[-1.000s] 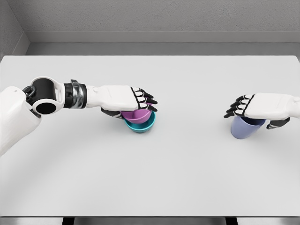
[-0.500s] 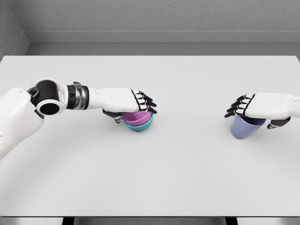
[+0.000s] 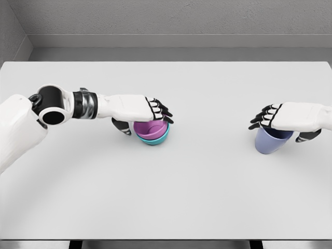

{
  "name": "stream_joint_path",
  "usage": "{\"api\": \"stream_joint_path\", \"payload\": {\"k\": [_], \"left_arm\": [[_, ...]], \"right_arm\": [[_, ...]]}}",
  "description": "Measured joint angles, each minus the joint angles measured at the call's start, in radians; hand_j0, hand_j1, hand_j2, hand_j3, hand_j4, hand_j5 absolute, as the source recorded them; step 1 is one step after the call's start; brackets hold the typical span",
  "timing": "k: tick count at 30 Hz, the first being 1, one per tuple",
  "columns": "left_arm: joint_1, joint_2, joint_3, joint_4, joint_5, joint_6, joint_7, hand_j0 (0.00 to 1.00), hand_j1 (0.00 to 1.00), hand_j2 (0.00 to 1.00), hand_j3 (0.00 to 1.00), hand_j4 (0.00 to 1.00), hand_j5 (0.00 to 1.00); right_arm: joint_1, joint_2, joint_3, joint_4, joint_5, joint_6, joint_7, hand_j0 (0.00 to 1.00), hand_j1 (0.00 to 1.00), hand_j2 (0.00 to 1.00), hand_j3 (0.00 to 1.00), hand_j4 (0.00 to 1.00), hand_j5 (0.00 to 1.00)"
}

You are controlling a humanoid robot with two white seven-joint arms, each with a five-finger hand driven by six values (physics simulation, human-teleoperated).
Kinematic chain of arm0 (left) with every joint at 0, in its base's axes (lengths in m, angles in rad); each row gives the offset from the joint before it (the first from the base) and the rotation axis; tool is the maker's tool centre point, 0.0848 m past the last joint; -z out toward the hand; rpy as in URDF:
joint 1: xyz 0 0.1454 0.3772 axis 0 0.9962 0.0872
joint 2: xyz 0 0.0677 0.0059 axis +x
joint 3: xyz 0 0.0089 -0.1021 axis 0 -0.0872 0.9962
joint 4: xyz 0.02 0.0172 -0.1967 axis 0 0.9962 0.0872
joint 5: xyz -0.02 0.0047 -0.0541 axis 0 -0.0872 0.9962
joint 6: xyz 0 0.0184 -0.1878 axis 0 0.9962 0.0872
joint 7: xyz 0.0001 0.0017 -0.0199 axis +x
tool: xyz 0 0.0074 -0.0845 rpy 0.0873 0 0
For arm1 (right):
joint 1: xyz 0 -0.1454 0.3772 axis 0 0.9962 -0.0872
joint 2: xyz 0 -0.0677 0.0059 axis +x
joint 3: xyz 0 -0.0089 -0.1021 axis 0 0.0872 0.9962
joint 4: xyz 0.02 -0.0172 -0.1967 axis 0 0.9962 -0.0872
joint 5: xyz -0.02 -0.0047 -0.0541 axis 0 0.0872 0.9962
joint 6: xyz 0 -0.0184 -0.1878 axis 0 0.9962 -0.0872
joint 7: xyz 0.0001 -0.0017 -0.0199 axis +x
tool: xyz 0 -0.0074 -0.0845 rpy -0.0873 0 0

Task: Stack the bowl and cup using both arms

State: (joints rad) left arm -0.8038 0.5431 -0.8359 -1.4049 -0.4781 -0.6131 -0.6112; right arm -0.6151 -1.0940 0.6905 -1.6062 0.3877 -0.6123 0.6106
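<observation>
A purple bowl sits nested inside a teal bowl left of the table's middle. My left hand lies over the purple bowl's rim, fingers curled on it from above and thumb below at its left side. At the right, a blue-violet cup stands on the table, tilted slightly. My right hand covers the cup's mouth, fingers curled over its left rim and thumb at its right side.
The white table spreads wide around both objects, with its front edge near the bottom of the view. A grey wall runs behind the far edge.
The purple bowl has gone down into the teal bowl, which now shows only as a thin rim beneath it. My left hand stayed about where it was. The right hand and cup stayed still.
</observation>
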Motion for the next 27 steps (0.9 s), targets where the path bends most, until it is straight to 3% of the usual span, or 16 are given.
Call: {"api": "stream_joint_path", "payload": {"k": [13,17,20,23,27], "left_arm": [[-0.029,0.029,0.01,-0.002,0.08,0.0,0.0,1.0,1.0,1.0,1.0,1.0,1.0],[-0.006,0.118,0.073,0.011,0.162,-0.001,0.0,1.0,1.0,1.0,1.0,1.0,1.0],[0.015,0.175,0.146,0.074,0.186,0.0,0.0,1.0,1.0,1.0,1.0,1.0,1.0],[0.015,0.199,0.189,0.142,0.193,0.0,0.0,1.0,1.0,1.0,1.0,1.0,1.0],[0.017,0.211,0.207,0.172,0.197,0.0,0.0,1.0,1.0,1.0,1.0,1.0,1.0]], "right_arm": [[-0.002,-0.001,0.0,0.0,0.0,0.0,0.0,1.0,1.0,1.0,1.0,1.0,1.0],[-0.002,-0.001,0.0,0.0,0.0,0.0,0.0,1.0,1.0,1.0,1.0,1.0,1.0],[-0.002,-0.001,0.0,0.0,0.0,0.0,0.0,1.0,1.0,1.0,1.0,1.0,1.0],[-0.002,-0.001,0.0,-0.001,0.0,0.0,0.0,1.0,1.0,1.0,1.0,1.0,1.0],[-0.002,-0.001,0.0,-0.001,0.0,0.0,0.0,0.93,0.93,0.93,0.93,0.93,0.93]]}}
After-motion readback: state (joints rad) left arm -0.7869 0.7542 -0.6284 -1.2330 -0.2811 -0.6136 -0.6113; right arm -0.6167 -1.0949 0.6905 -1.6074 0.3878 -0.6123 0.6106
